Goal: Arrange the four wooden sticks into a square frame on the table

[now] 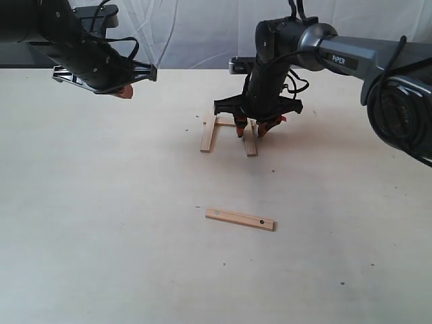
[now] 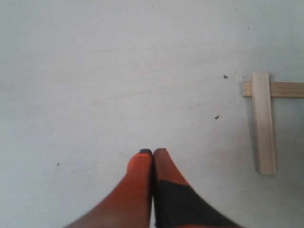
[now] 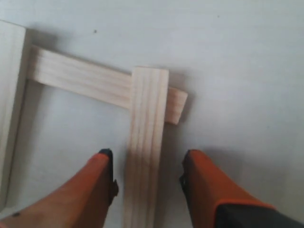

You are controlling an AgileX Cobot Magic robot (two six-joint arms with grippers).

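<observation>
Three tan wooden sticks form a U on the table (image 1: 101,223): a left stick (image 1: 208,133), a right stick (image 1: 250,140) and a far cross stick (image 1: 227,122) lying under their far ends. My right gripper (image 1: 250,129) stands open over the right stick (image 3: 146,142), one fingertip (image 3: 105,159) on each side, neither touching it. The cross stick (image 3: 80,78) runs beneath. A fourth stick (image 1: 240,219), with a dark hole near each end, lies alone nearer the front. My left gripper (image 1: 125,91) hovers shut and empty at the far left; its wrist view shows the left stick (image 2: 263,123).
A wrinkled white cloth backdrop (image 1: 196,30) hangs behind the table's far edge. The right arm's elbow (image 1: 401,108) bulks at the right edge. Bare tabletop spreads around the lone stick and across the left.
</observation>
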